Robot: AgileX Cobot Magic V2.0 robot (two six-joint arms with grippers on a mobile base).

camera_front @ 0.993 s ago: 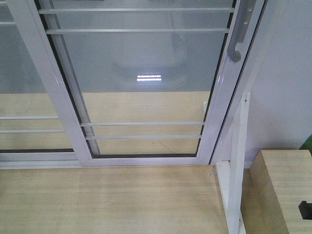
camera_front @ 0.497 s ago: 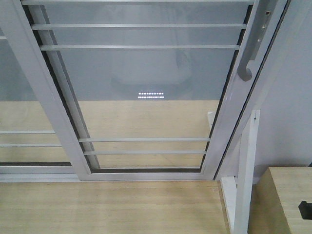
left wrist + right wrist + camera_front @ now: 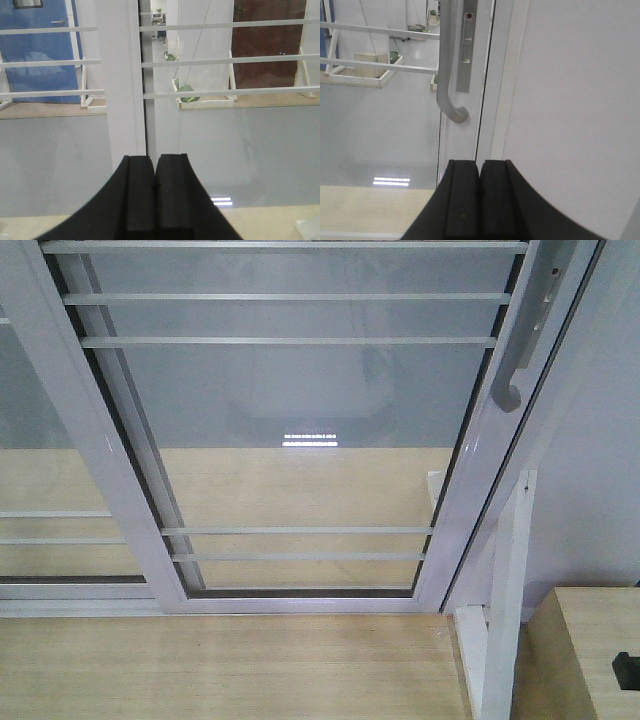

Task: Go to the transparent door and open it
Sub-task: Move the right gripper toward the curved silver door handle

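Observation:
The transparent door [image 3: 300,410] fills the front view: clear glass with thin horizontal bars in a white frame. Its curved grey handle [image 3: 512,390] hangs on the right stile, and in the right wrist view the handle [image 3: 446,95] hooks just above and left of my right gripper [image 3: 479,167], which is shut on nothing and apart from it. My left gripper [image 3: 154,162] is shut too, facing a white stile [image 3: 122,100] with barred glass on both sides. Neither gripper shows in the front view.
A second barred glass panel [image 3: 50,500] overlaps behind the door at the left. A bare white slanted post [image 3: 505,600] stands right of the door, with a white wall [image 3: 570,110] beyond. A wooden box [image 3: 590,650] sits at the lower right, on a light wood floor [image 3: 220,670].
The door has slid down and grown larger in the front view, most of it in the first half second; the handle sits lower and further right. I have come closer to it.

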